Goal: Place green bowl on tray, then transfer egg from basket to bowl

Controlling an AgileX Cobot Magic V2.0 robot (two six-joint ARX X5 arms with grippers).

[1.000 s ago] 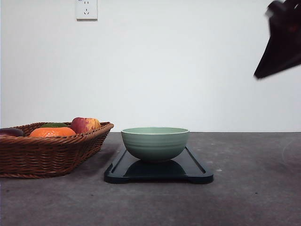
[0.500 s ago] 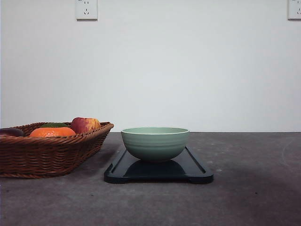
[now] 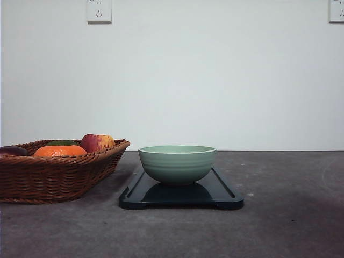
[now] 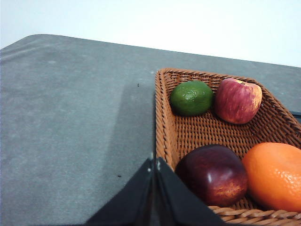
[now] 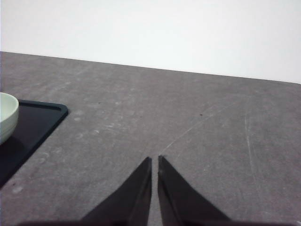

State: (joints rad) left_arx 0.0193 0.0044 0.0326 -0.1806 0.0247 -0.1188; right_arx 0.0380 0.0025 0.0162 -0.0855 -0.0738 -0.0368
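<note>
The green bowl [image 3: 177, 163] stands upright in the middle of the dark tray [image 3: 226, 200] at the table's centre; its rim [image 5: 6, 115] and a tray corner [image 5: 42, 120] also show in the right wrist view. The wicker basket [image 3: 54, 174] sits to the left of the tray. The egg is hidden from view. My left gripper [image 4: 154, 162] is shut with nothing in it, just outside the basket's braided rim [image 4: 162, 122]. Over bare table beside the tray, my right gripper [image 5: 154, 160] is shut and holds nothing.
In the basket lie a green lime [image 4: 191, 98], a red-yellow apple [image 4: 238, 100], a dark red fruit [image 4: 211, 175] and an orange tangerine [image 4: 275, 175]. Grey tabletop [image 3: 290, 177] stretches to the right of the tray. A white wall with sockets [image 3: 99, 11] stands behind.
A dark arm part at the upper right of the front view one second ago has left the picture. Bowl, tray and basket have not moved.
</note>
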